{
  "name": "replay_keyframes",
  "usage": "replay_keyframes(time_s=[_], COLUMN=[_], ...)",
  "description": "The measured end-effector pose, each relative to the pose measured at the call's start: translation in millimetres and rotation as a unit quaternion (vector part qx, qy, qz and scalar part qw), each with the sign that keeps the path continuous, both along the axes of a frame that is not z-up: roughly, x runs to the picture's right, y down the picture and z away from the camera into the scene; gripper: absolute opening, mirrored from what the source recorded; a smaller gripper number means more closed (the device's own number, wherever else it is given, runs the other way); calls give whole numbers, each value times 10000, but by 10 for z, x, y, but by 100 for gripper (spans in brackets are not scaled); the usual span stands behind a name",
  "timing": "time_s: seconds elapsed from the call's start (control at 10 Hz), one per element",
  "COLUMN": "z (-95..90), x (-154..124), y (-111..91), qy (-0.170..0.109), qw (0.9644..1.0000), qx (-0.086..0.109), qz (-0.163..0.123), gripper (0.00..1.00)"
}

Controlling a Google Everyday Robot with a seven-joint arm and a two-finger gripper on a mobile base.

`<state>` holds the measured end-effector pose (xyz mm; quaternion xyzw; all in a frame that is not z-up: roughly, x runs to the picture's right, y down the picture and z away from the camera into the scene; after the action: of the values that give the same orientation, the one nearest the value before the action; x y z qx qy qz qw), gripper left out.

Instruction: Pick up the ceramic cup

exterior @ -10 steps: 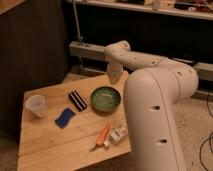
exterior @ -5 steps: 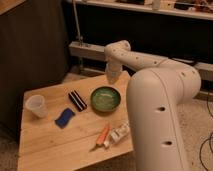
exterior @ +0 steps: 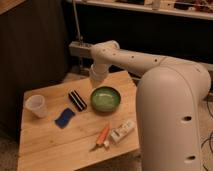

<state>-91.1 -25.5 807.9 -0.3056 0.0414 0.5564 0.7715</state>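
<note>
The pincer [exterior: 96,79] hangs mid-frame above the far edge of the desk [exterior: 60,145], just upper left of the bowl [exterior: 105,99]; whether it is open or closed, I cannot tell. The cup [exterior: 37,105] stands upright at left, well apart.

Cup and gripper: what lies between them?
In the camera view, a black striped bar lies roughly between the cup at left and the gripper, which hangs just behind the green bowl.

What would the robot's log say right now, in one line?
gripper: over back of table, near green bowl | ceramic cup: upright, table's left side, not held | status: pick pending
</note>
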Motion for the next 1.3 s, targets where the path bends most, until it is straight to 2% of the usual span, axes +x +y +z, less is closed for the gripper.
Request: replay_keyframes(time_s=[0.2, 0.3, 0.5, 0.7, 0.8, 0.9, 1.0, 1.1, 1.3], z=[-294, -370, -605, -874, -939, -957, -953, -899, -667], x=[-631, -854, -1364, -1607, -1655, -1715, -1777, -1818, -1936], y=[85, 77, 51, -72, -134, -191, -212, -206, -73], qy=[-435, -608, -1073, -1226, -1208, -1162, -1173, -1162, -1183], qw=[9986, 9972, 9918, 9870, 9859, 9859, 9858, 9859, 9836], qx=[125, 179, 320, 564, 622, 577, 477, 355, 22], qz=[-289, -389, -622, -877, -972, -1058, -1099, -1151, -1362], gripper=[1, 1, 1, 0, 0, 2, 7, 17, 39])
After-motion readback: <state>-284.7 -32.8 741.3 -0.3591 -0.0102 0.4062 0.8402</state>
